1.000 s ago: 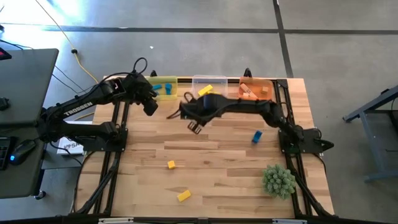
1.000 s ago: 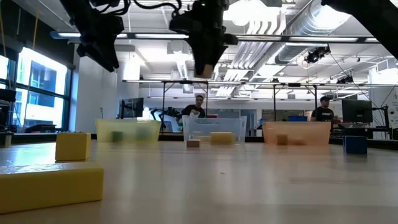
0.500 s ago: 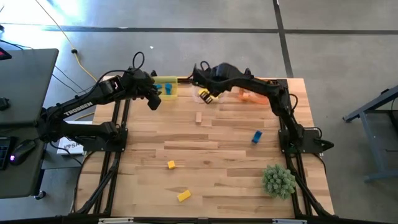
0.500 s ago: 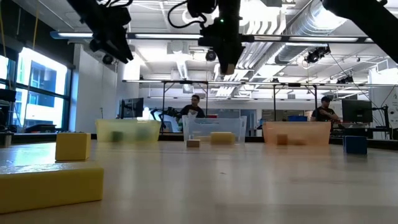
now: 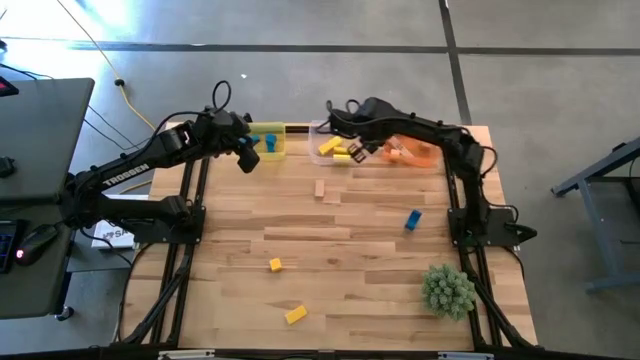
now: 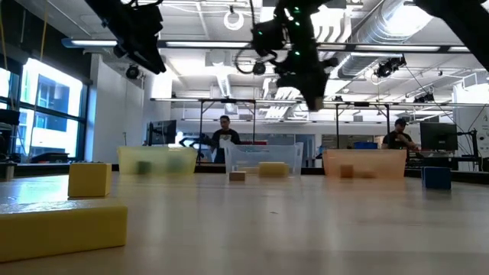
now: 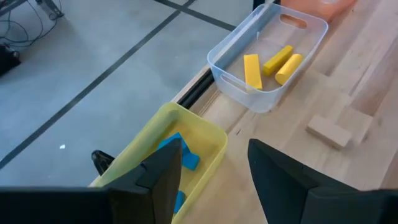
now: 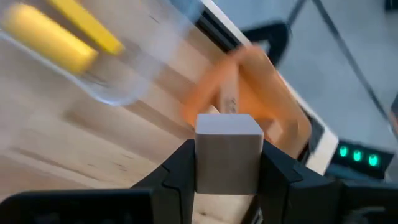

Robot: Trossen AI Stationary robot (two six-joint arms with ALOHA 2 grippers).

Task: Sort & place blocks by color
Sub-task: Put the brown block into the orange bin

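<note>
One plain wooden cube (image 8: 227,153) sits clamped between the two fingers of my right gripper (image 8: 227,180), raised above the table at the far edge, over the near rim of the orange bin (image 5: 420,153) and just beside the clear bin (image 7: 267,59). The clear bin holds three yellow bars (image 7: 252,71). On the other side of it stands the yellow bin (image 7: 163,154), with blue blocks (image 7: 174,151) inside.

My left gripper (image 7: 211,177) hangs in the air over the table's far left corner, right by the yellow bin, its fingers (image 7: 163,177) spread apart and holding nothing.

Out on the wooden table (image 5: 350,280) more blocks lie loose: a plain wooden bar (image 5: 320,189) just in front of the clear bin, a blue block (image 5: 412,220) towards the right side, a small yellow cube (image 5: 275,265) nearer the middle left, and a yellow bar (image 5: 295,315) by the near edge. A spiky green plant ball (image 5: 447,290) rests at the near right corner.

Beyond the table, two people (image 6: 224,137) show in the room behind the bins.
</note>
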